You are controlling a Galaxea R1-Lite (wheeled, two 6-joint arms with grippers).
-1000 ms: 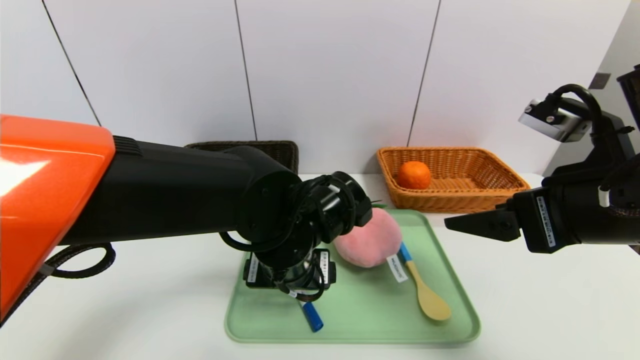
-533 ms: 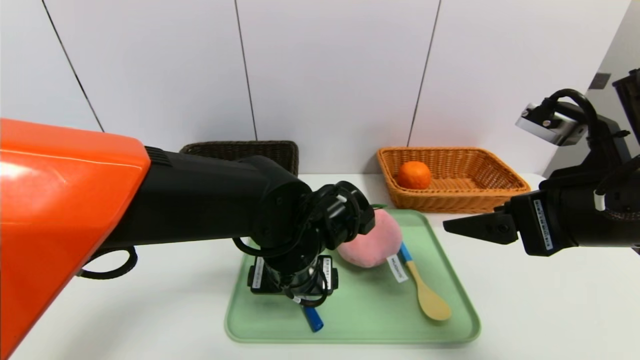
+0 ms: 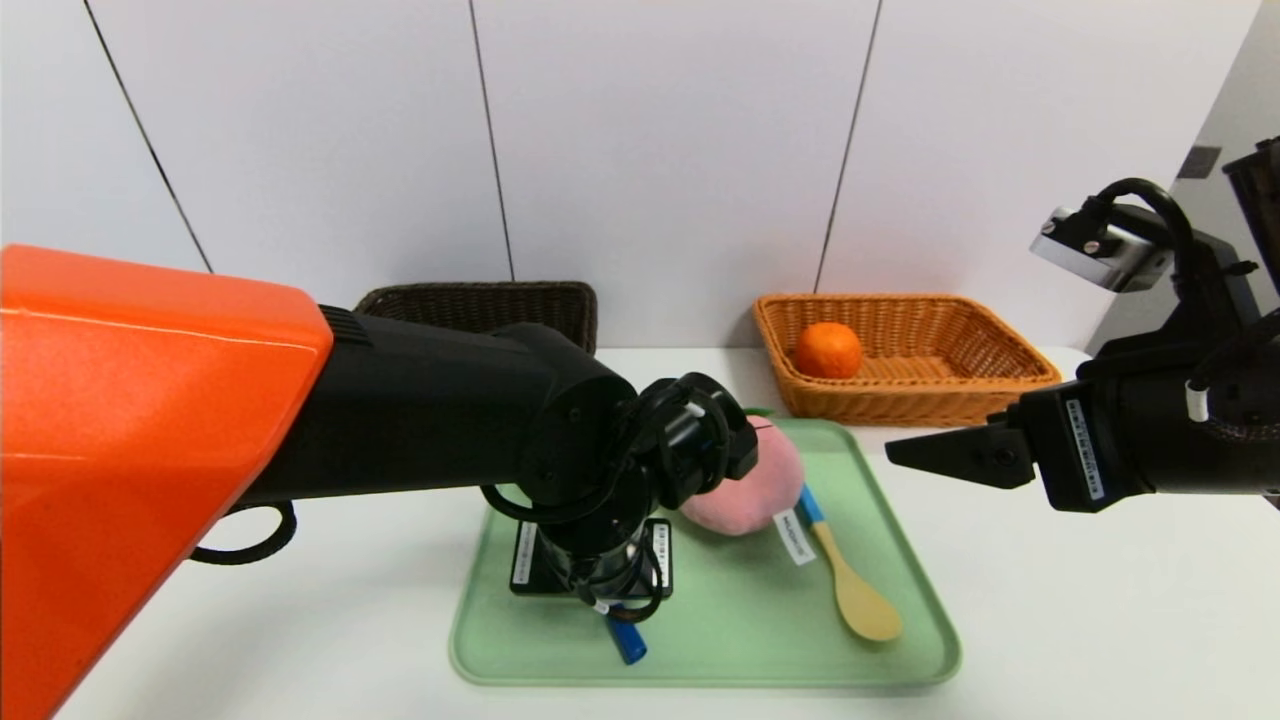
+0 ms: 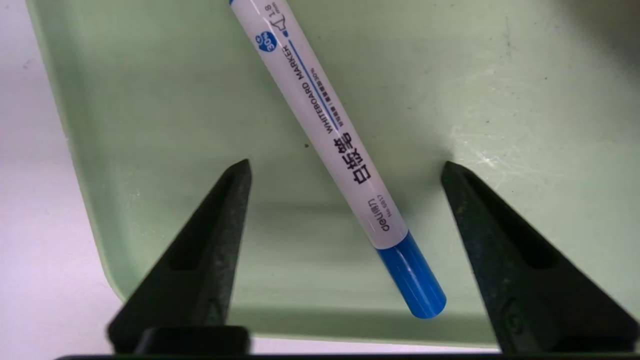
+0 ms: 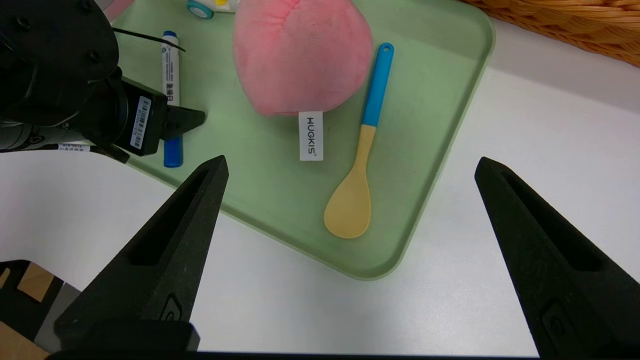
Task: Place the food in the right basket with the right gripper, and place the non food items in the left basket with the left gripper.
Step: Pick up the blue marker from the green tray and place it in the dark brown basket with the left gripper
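Note:
A white marker with a blue cap lies on the green tray. My left gripper points down over it, open, one finger on each side of the barrel and neither touching. The pink plush peach and the yellow spoon with a blue handle lie on the tray too. A wheel of the duck toy peeks out behind the peach. The orange sits in the orange-tan right basket. My right gripper hovers open, right of the tray.
The dark brown left basket stands at the back, partly behind my left arm. The white wall rises close behind both baskets. Bare white table lies right of the tray and in front of it.
My left arm has reached further in and lowered onto the marker, hiding more of it. The right gripper has barely shifted.

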